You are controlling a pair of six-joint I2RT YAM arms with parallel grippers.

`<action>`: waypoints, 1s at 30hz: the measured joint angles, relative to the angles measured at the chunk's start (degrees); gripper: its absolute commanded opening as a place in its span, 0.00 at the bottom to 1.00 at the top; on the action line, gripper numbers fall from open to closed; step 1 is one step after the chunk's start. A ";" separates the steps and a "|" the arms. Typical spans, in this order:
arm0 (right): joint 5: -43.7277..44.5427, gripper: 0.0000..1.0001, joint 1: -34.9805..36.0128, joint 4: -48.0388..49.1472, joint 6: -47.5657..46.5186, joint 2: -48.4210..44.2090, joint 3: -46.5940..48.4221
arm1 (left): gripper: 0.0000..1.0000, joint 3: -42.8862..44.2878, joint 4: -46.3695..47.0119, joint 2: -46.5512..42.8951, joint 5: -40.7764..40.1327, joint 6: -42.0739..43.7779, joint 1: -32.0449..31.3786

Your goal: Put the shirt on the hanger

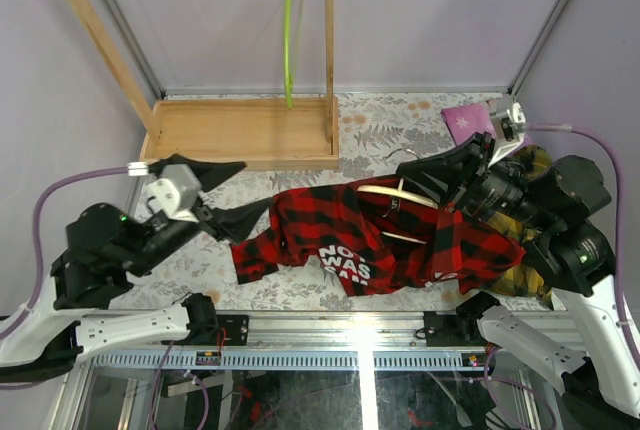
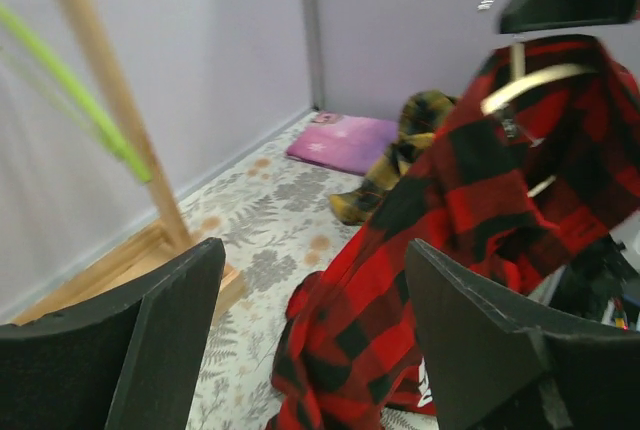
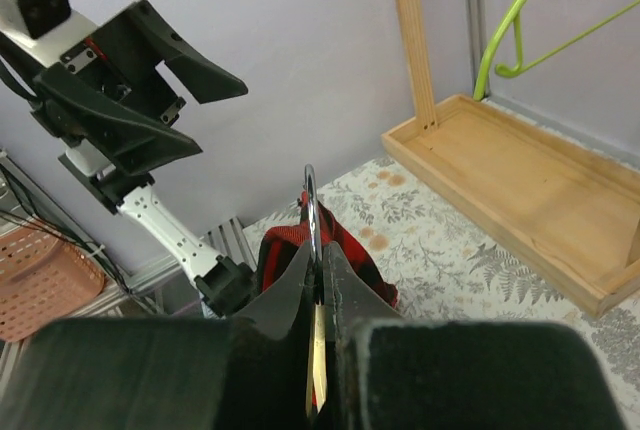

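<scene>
The red-and-black plaid shirt [image 1: 350,240] is draped over the cream hanger [image 1: 398,194], its white lettering facing up. In the left wrist view the shirt [image 2: 430,250] hangs from the hanger [image 2: 530,85] and trails down to the table. My right gripper [image 1: 412,182] is shut on the hanger by its neck; in the right wrist view the right gripper [image 3: 320,260] pinches the hanger [image 3: 317,360] just below the metal hook [image 3: 310,200]. My left gripper [image 1: 255,185] is open just left of the shirt's sleeve, nothing between its fingers [image 2: 170,320].
A wooden rack [image 1: 240,130] with a lime-green hanger [image 1: 290,30] stands at the back left. A yellow-and-dark plaid shirt [image 2: 420,120] and a pink pad [image 1: 468,120] lie at the back right. Purple walls enclose the floral table [image 1: 380,130].
</scene>
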 measured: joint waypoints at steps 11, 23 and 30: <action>-6.80 0.00 0.00 1.27 0.02 0.83 -1.42 | 0.50 6.47 -6.21 18.25 19.58 5.42 -0.02; -13.03 0.00 0.00 3.63 0.68 0.07 -1.62 | 0.33 7.19 -8.31 20.59 28.09 8.20 0.04; -16.11 0.00 0.00 6.91 2.03 0.11 -2.73 | 0.32 7.39 -8.28 22.45 30.69 8.59 0.04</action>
